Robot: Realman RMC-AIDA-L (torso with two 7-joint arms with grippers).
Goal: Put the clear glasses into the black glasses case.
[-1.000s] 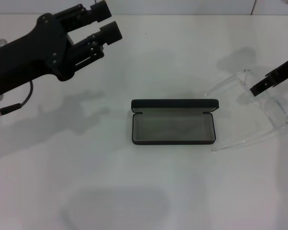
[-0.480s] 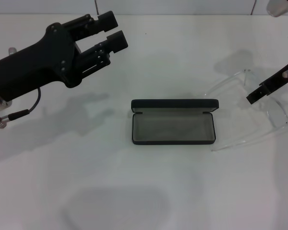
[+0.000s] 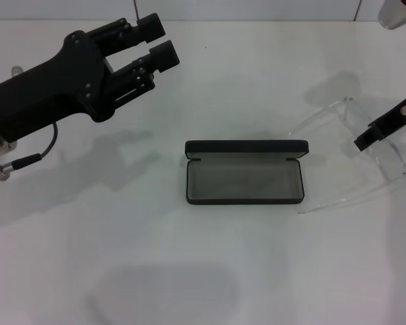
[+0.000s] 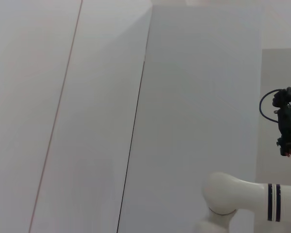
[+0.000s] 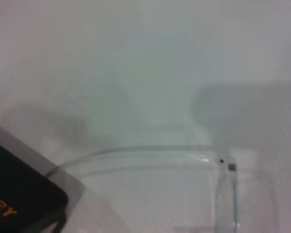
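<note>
The black glasses case (image 3: pixel 244 172) lies open in the middle of the white table, grey lining up and lid standing at its far side. To its right rest the clear glasses (image 3: pixel 386 157), arms spread toward the case. In the right wrist view one clear arm and hinge of the glasses (image 5: pixel 223 165) show beside a corner of the case lid (image 5: pixel 19 204) with orange lettering. My right gripper (image 3: pixel 363 140) reaches in from the right edge, its dark tip over the glasses' frame. My left gripper (image 3: pixel 157 42) hovers open at the far left, well away from the case.
The white table (image 3: pixel 210 271) carries only the case and glasses. A cable (image 3: pixel 27 159) hangs from my left arm at the left edge. The left wrist view faces pale wall panels and a white arm segment (image 4: pixel 242 199).
My left arm shifted slightly to the right, then held still. The right gripper's tip dropped lower over the glasses and drew back a little toward the right edge. Case and glasses stayed put.
</note>
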